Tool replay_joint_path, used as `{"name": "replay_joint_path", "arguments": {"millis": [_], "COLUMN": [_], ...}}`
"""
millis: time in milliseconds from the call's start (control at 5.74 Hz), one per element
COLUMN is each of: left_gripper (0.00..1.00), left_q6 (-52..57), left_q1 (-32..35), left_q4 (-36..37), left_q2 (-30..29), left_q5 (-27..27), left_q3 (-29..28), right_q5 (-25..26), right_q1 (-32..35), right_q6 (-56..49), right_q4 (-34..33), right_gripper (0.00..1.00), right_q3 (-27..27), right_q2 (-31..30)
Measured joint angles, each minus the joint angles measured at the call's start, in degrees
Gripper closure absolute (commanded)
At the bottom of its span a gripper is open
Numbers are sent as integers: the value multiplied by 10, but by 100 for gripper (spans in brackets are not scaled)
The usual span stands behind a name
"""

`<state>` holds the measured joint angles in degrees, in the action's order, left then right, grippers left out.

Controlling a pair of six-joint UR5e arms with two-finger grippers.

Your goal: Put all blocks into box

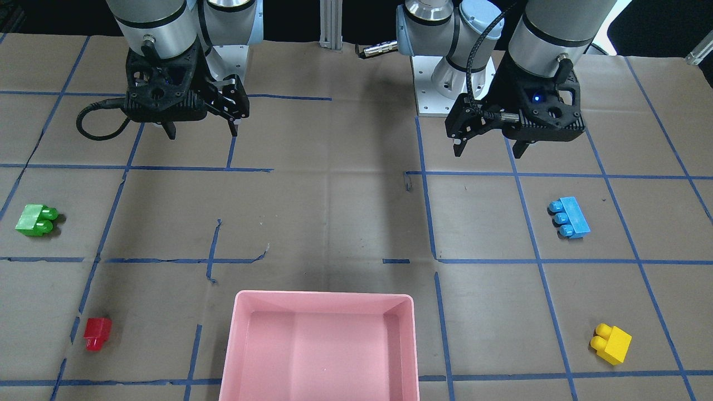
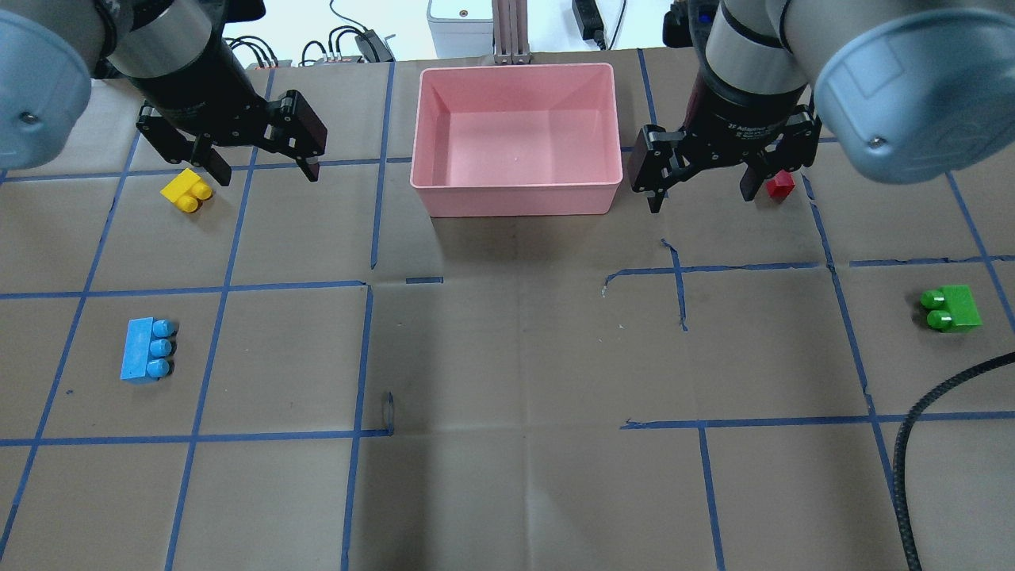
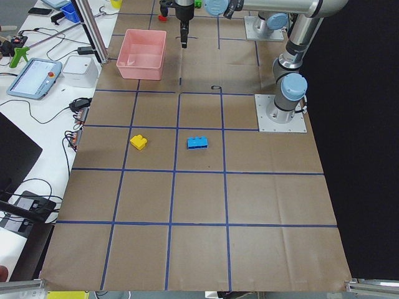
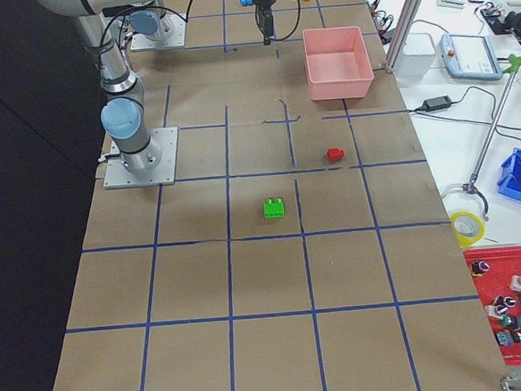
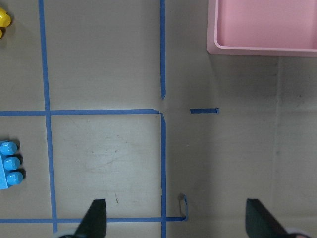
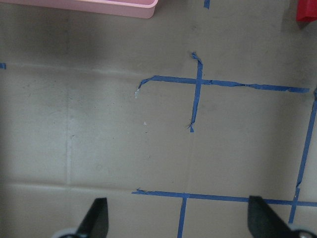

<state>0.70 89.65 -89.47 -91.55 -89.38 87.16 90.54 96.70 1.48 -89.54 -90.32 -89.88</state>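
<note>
The pink box (image 2: 515,198) stands empty at the table's far middle edge; it also shows in the front view (image 1: 317,301). On my left side lie the yellow block (image 2: 186,192) and the light blue block (image 2: 147,350). On my right side lie the small red block (image 2: 779,185) and the green block (image 2: 951,308). My left gripper (image 2: 267,176) is open and empty, raised above the table between the yellow block and the box. My right gripper (image 2: 701,200) is open and empty, raised between the box and the red block. All blocks lie on their sides.
Brown paper with blue tape lines covers the table. A black cable (image 2: 936,412) curves in at the near right. The arm bases (image 1: 451,83) stand at the robot's side. Side benches with devices (image 3: 37,78) flank the far edge.
</note>
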Motion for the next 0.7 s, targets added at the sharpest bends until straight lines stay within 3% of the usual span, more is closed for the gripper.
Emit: {"name": "replay_joint_path", "arguments": {"millis": [697], "left_gripper": [1], "left_q6": [-1], "left_q1": [-3], "left_q4": [0], "left_q2": [8], "left_q5": [2], "left_q3": [5], "right_q5": [1], "right_q1": [-32], "right_q6": [-2], "right_q4": [-8], "right_gripper": [0], "right_q3": [-4], "right_q2": [1]}}
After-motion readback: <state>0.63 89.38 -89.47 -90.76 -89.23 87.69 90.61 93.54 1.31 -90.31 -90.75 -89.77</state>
